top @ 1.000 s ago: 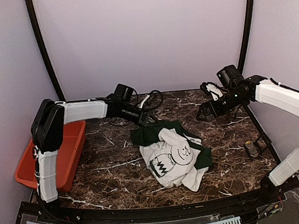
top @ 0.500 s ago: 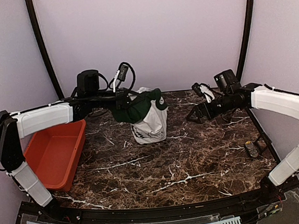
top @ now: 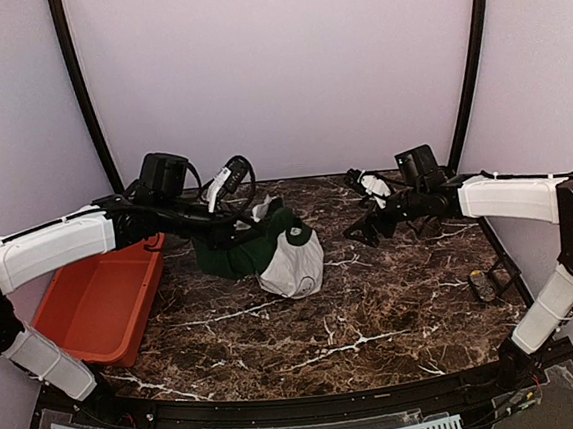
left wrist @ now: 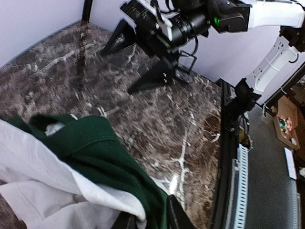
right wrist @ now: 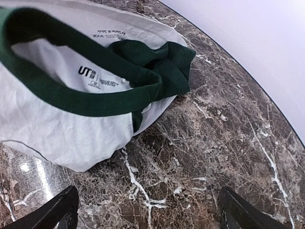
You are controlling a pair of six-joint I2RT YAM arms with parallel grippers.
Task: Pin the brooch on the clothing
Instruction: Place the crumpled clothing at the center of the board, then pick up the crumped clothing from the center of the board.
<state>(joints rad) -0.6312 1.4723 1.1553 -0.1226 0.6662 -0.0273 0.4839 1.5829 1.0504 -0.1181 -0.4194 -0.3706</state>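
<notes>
Arms of a two-armed robot reach in from left and right over a dark, marble-patterned tabletop [top: 376, 317]. The clothing [top: 288, 259], a white T-shirt with dark green collar and sleeves, hangs bunched from the raised left gripper over the left-centre of that surface. Its lower white part hangs down toward the marble.

The left gripper [top: 230, 235] is buried in the green fabric at the top of the shirt. In the left wrist view its dark fingers close on a fold of green and white cloth, so we judge it to be pinching the shirt and holding that fold up. Held this way, the green collar gapes toward the right arm, with a printed label visible inside the neck. We take this as offering an edge to grab, so the shirt can be spread out before any pinning.

The right gripper [right wrist: 150, 217] is held well above the table, just beside the shirt, and faces the open collar. Its two fingers are spread wide, with bare marble between them. It holds nothing and touches nothing.

An orange-red bin [top: 98, 301] stands at the left edge. A small object [top: 480, 284] lies near the right edge, well apart from the shirt and too small for us to identify.
</notes>
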